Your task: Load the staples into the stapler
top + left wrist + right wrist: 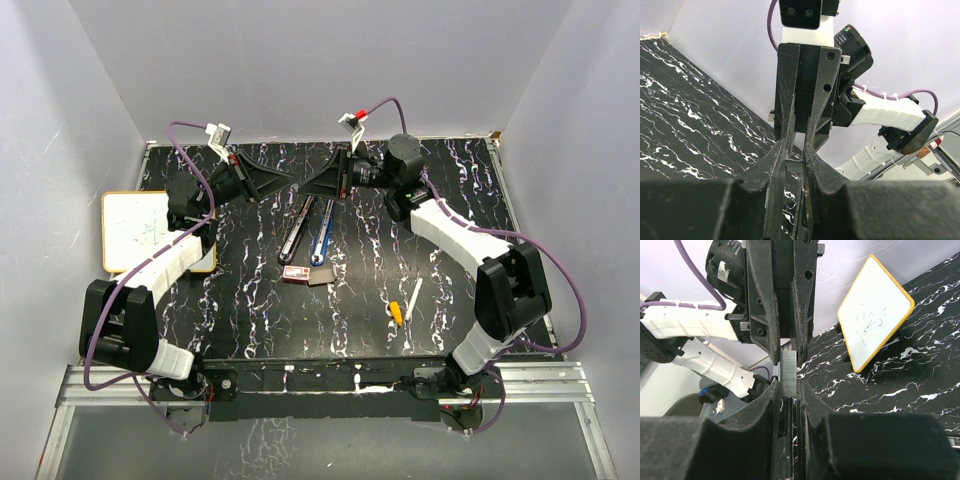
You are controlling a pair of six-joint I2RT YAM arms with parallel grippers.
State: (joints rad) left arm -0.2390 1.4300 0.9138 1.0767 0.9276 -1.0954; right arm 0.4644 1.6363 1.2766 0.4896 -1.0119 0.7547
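Note:
A grey strip of staples [789,371] hangs in the air between both grippers at the back middle of the table. My right gripper [789,386] [306,188] is shut on its near end. My left gripper [794,152] [296,180] faces it tip to tip and is shut on the other end, which shows as a small grey piece [794,165]. Below them on the table lies the stapler [305,232], a long black part beside a blue one. The red-and-white staples box [294,272] sits just in front of it, with a dark tray [320,276] beside it.
A yellow-framed whiteboard [148,232] [875,310] lies at the table's left edge. A white pen [412,297] and a small yellow piece [397,312] lie at front right. Grey walls close in the back and both sides.

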